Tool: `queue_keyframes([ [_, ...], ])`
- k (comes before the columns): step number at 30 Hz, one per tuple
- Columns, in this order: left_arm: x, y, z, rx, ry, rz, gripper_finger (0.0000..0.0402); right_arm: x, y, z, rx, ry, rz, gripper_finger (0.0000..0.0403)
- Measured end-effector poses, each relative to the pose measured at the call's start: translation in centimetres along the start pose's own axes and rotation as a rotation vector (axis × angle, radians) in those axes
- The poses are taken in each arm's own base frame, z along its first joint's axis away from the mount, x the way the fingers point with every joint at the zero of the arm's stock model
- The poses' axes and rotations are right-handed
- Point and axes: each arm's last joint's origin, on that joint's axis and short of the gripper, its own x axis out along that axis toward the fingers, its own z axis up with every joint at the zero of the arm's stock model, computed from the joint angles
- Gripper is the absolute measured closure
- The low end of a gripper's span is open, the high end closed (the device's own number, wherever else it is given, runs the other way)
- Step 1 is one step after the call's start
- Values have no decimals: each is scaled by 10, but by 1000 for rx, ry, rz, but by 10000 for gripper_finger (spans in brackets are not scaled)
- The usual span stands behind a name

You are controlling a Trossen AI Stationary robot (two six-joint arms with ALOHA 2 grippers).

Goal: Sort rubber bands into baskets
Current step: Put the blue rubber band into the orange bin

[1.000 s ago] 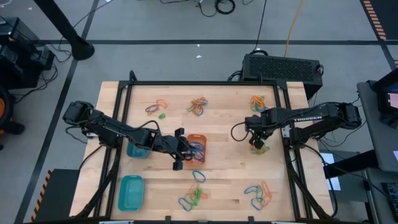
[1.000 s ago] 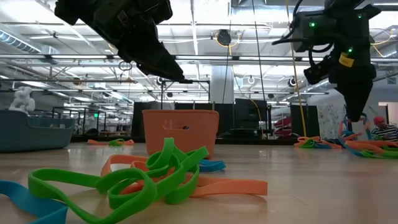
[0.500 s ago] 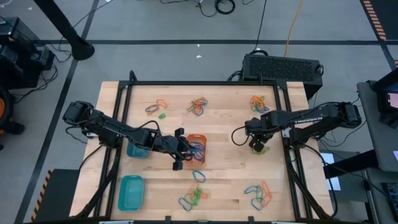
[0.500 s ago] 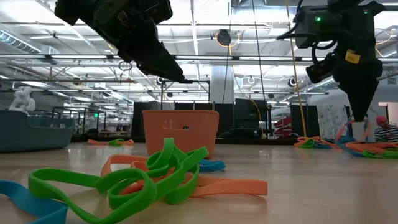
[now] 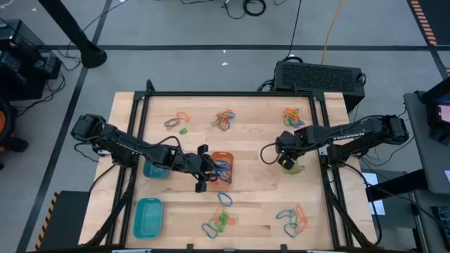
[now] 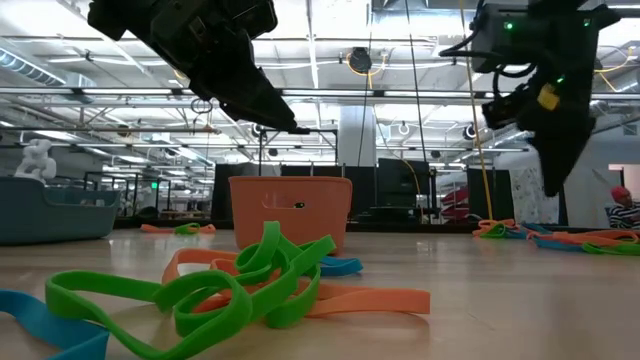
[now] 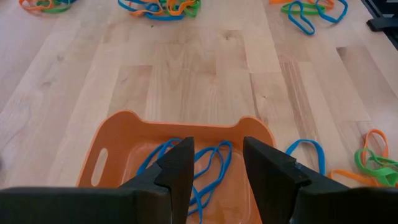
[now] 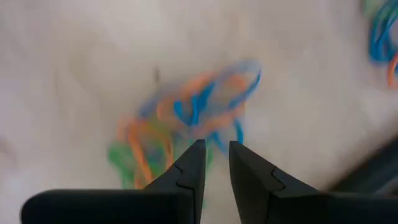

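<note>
The orange basket (image 5: 225,156) stands mid-table with blue rubber bands (image 7: 211,162) lying in it. My left gripper (image 5: 212,169) hangs open just above the basket's near-left rim (image 7: 124,118), with nothing between its fingers. My right gripper (image 5: 287,163) points steeply down over a loose pile of orange, blue and green rubber bands (image 8: 186,118) at the right of the table. Its fingers stand a little apart with nothing between them, clear above the pile (image 5: 297,167). A rectangular blue-teal basket (image 5: 156,169) sits partly under the left arm. The teal rectangular basket (image 5: 148,216) stands at the near left.
More heaps of rubber bands lie at the far side (image 5: 225,119) (image 5: 177,121) (image 5: 292,114) and the near side (image 5: 219,223) (image 5: 294,219), and one blue loop (image 5: 223,199) lies just near of the orange basket. A black box (image 5: 320,74) stands beyond the far right edge.
My right gripper has tipped, its fingertips swinging a little toward the table's left. The blue and orange bands that stood up under its fingertips a second ago have dropped flat onto the pile.
</note>
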Motion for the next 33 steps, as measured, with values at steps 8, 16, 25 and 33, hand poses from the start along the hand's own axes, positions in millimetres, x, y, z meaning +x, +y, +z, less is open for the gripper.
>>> queue_keyframes([
  [8,0,0,1,-3,-6,-1,256,14,-9,10,89,-92,-32,339],
  [16,0,0,1,0,-6,-1,256,33,-24,9,144,-72,-53,339],
  [25,0,0,0,1,-5,-1,256,47,-28,10,146,-90,12,339],
  [33,0,0,0,1,-4,-1,256,49,-29,9,117,-91,7,339],
])
